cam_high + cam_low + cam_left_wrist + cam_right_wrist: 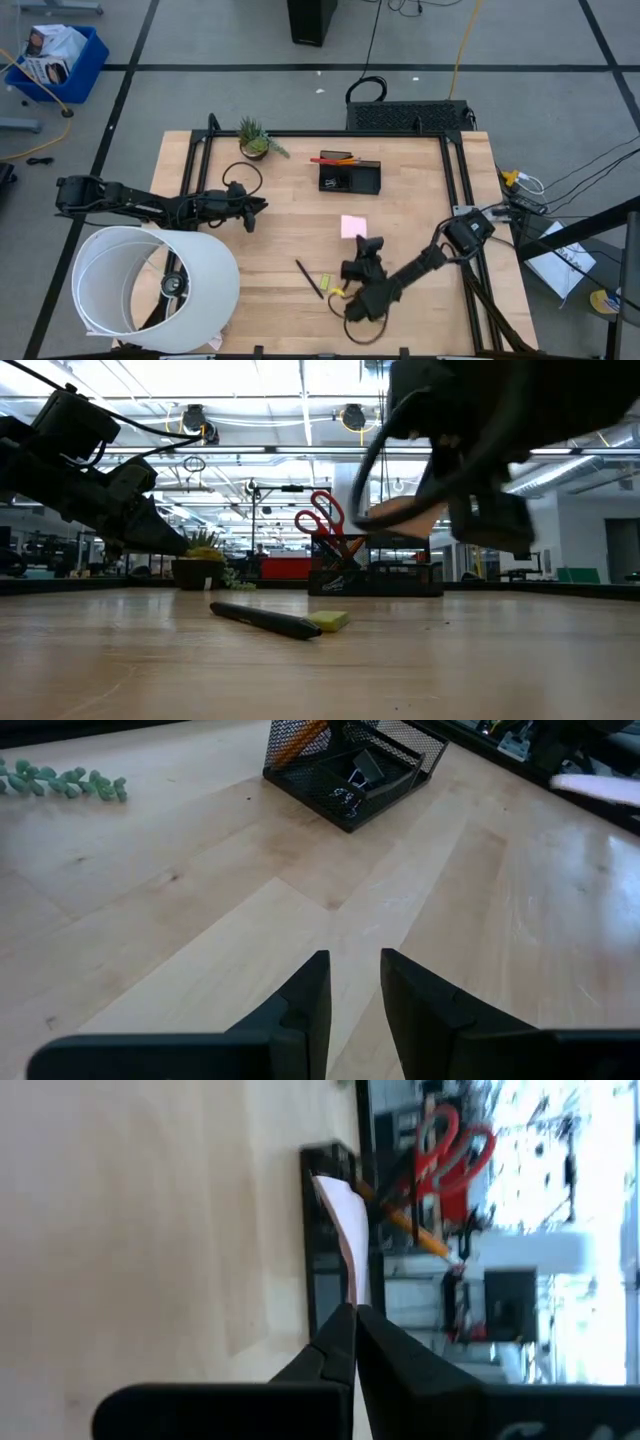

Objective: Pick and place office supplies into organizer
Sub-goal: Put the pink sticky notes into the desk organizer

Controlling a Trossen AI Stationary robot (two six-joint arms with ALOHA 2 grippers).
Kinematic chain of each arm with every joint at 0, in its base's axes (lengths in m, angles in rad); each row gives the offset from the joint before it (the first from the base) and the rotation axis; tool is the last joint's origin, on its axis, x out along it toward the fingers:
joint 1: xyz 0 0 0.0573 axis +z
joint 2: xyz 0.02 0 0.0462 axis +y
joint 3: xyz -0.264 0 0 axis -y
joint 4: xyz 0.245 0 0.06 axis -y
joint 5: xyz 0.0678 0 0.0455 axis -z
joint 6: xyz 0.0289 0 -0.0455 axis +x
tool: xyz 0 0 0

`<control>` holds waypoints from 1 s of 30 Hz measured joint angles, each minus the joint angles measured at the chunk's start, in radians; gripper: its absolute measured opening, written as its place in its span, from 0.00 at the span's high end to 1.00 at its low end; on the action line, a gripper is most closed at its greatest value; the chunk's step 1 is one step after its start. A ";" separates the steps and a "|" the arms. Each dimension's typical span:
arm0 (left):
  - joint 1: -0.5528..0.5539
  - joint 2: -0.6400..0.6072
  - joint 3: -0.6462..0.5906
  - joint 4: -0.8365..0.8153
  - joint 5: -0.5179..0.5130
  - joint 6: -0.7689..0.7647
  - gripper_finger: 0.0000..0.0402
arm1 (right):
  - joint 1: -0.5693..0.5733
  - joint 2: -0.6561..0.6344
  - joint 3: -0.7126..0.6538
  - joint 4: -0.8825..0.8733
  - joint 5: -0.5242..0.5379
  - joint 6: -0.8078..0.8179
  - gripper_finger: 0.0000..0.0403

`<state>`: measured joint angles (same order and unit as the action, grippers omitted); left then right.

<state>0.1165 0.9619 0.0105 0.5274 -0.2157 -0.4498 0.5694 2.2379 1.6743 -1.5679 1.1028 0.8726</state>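
The dark organizer (350,177) stands at the table's far middle with red-handled scissors (322,518) and orange pencils (343,159) upright in it. A pink sticky-note pad (352,226) hangs above the table's middle, in front of the organizer, with my right gripper (352,1320) shut on it. A black pen (308,278) and a small yellow-green piece (330,621) lie flat on the wood near the front. At the left, my left gripper (354,988) hovers with a narrow gap between its fingers and nothing in it. My right gripper pinches the pink pad by its near edge (349,1295) between its two fingers, only at their free ends. The fingers come slanting from the table's near side. The pad sticks out beyond the fingers toward the organizer, lifted clear of the table (400,515).
A large white cylinder (150,280) lies at the table's near left corner, below the left arm. A small potted plant (255,140) stands at the far left. Bare wood lies between the left gripper and the organizer.
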 joint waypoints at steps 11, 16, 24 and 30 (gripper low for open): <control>0.000 0.000 0.000 0.000 0.000 0.000 0.77 | -0.161 -0.207 -0.195 -0.002 0.027 0.050 1.00; 0.000 0.000 0.000 0.000 0.000 0.000 0.77 | -0.211 -0.328 -0.324 0.040 0.042 -0.047 1.00; 0.000 0.000 0.000 0.000 0.000 0.000 0.77 | -0.310 -0.483 -0.527 0.594 0.016 -0.607 1.00; 0.000 0.000 0.000 0.000 0.000 0.000 0.77 | -0.386 -0.556 -0.640 0.810 0.020 -0.792 1.00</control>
<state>0.1163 0.9619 0.0104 0.5270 -0.2157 -0.4500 0.1835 1.6823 1.0342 -0.7583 1.1230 0.0807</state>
